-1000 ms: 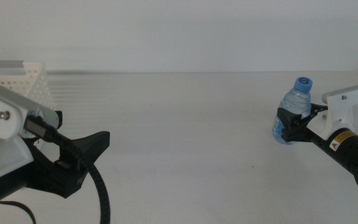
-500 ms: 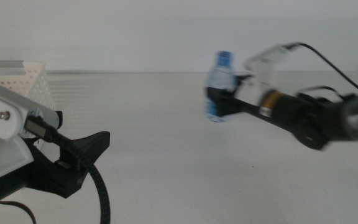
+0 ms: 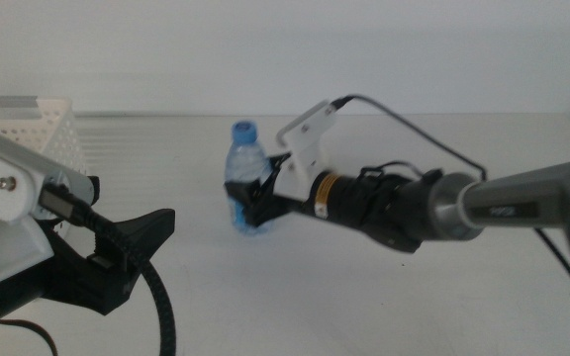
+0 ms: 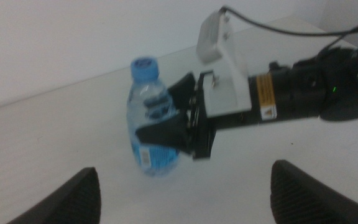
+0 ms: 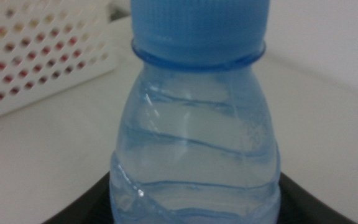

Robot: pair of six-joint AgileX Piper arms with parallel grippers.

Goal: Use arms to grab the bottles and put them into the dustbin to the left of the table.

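A small clear water bottle (image 3: 246, 173) with a blue cap stands upright left of the table's middle, and my right gripper (image 3: 255, 201) is shut on its lower body. Whether its base touches the white table (image 3: 384, 297) I cannot tell. The right wrist view is filled by the bottle (image 5: 194, 124), with dark jaws at both sides of it. From the left wrist camera, the bottle (image 4: 149, 121) shows held by the right gripper (image 4: 173, 127). My left gripper (image 4: 185, 199) is open and waits at the near left, a short way from the bottle. The white perforated dustbin (image 3: 38, 129) stands at the far left.
The right arm (image 3: 433, 203) reaches across the table from the right edge, its black cable arching above it. The left arm's white housing (image 3: 8, 193) and black cable fill the near left corner. The dustbin (image 5: 36, 56) shows behind the bottle in the right wrist view.
My right gripper has carried the bottle from the table's far right across to left of the middle. The left arm has not moved.
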